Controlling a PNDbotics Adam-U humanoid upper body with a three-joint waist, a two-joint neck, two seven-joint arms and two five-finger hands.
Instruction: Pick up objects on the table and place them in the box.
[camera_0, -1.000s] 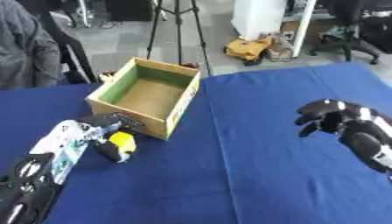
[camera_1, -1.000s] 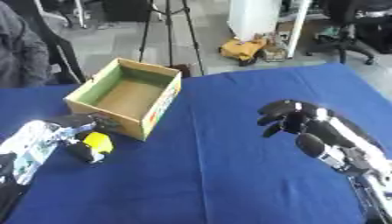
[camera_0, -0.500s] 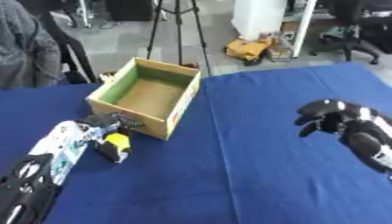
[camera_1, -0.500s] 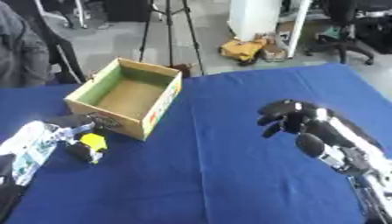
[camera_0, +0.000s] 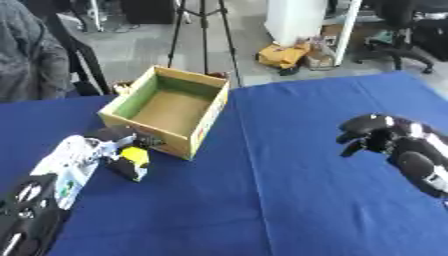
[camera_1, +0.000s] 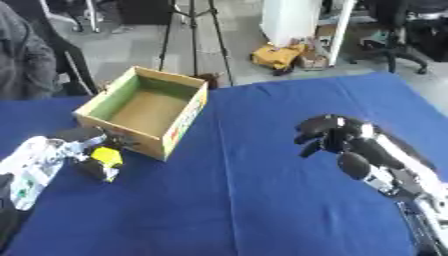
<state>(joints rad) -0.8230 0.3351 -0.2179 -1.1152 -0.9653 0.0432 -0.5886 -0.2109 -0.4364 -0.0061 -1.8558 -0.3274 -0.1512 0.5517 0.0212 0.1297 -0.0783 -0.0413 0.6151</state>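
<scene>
Gripping the yellow object (camera_0: 131, 161) just beside the cardboard box (camera_0: 168, 116) near wall, the left hand (camera_0: 112, 141) curls around it. Lifting too low risks striking that wall. The right hand (camera_1: 328, 136) hovers curled, holding nothing.

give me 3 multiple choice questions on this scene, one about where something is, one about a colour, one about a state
1. Where is the yellow object?
A. inside the box
B. on the cloth beside the box, at the left hand
C. under the right hand

2. What colour is the table cover?
A. blue
B. red
C. white

3. What is the cardboard box like?
A. closed
B. tipped over
C. open-topped, nothing seen inside

Answers:
1 B, it sits outside the box wall by the left hand.
2 A, blue all over.
3 C, bare floor shows.
</scene>
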